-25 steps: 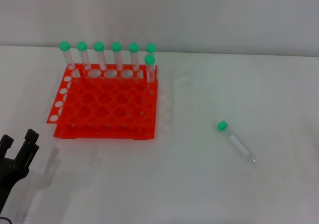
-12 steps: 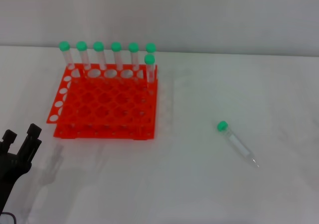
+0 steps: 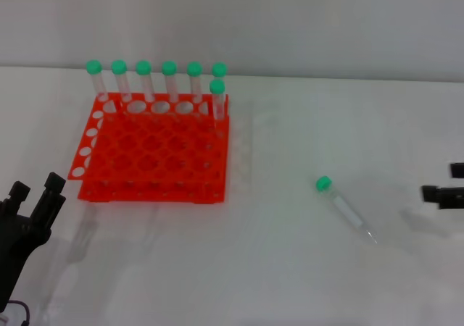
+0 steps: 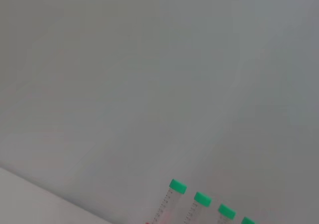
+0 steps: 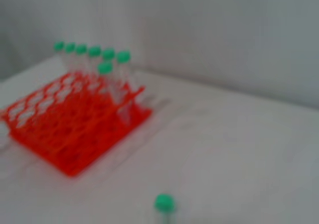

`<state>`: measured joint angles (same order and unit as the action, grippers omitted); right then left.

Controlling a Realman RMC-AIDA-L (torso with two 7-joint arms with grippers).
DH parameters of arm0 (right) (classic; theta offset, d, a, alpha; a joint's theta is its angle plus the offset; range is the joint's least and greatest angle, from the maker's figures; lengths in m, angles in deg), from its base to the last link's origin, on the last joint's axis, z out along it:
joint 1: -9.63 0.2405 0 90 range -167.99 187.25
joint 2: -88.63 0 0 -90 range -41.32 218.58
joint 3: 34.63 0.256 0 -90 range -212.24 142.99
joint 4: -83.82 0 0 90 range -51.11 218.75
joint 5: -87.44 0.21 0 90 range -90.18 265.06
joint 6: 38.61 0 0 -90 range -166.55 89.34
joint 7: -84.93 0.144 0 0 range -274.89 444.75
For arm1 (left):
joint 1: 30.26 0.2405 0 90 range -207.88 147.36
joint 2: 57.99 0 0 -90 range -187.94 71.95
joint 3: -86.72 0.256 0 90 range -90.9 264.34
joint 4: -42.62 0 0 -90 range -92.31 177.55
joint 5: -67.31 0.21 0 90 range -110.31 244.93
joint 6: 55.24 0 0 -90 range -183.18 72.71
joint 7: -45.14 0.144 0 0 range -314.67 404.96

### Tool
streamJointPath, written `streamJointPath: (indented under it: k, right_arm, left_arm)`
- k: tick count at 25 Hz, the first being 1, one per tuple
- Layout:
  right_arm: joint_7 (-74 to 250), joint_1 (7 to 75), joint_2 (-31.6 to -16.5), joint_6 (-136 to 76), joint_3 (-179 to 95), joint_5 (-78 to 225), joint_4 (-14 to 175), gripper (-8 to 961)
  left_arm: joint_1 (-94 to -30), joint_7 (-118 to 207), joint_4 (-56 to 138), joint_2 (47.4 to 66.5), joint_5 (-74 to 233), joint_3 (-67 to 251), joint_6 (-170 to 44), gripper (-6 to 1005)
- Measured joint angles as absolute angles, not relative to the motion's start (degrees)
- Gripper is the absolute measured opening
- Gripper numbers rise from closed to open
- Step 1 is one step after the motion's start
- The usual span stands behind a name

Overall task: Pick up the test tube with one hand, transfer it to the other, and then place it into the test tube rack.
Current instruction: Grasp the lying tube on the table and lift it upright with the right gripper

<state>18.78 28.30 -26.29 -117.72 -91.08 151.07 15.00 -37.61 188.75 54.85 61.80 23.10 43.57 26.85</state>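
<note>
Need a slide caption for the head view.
Tube lies on table right of rack; right gripper enters at right edge, left gripper open near-left.

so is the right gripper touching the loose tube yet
Apart. The head view shows bare table between the right gripper at the edge and the test tube lying flat.

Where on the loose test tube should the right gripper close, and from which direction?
Grip the test tube on its clear barrel just below the green cap, descending from above with the fingers straddling its diagonal axis. It lies flat on the table, so the pointed tip is probably too thin to hold. The right gripper is just entering nearby.
</note>
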Motion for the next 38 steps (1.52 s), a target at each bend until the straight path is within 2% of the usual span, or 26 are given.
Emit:
streamJointPath:
  k: [6,10,28,38]
  right_arm:
    - [34.44,29.24,-26.39,-117.44,-105.18,141.11,1.65,832]
    - [44.85,32.23,-26.65,-117.12,-113.04,131.63,-1.78,822]
    - [77.29,45.82,-27.26,-117.27,-138.28,110.79,-0.02,781]
    - [82.37,49.79,-27.58,-117.26,-142.0,110.77,5.14,757]
  left_arm:
    - [-38.45,188.75,54.53,61.71,23.29,43.89,26.71,772]
    - [-38.63,188.76,54.58,61.71,23.52,43.92,26.67,769]
    - [-39.8,189.09,54.22,61.53,23.31,43.85,26.58,757]
    - [-39.93,189.18,54.06,61.49,23.17,43.43,26.59,751]
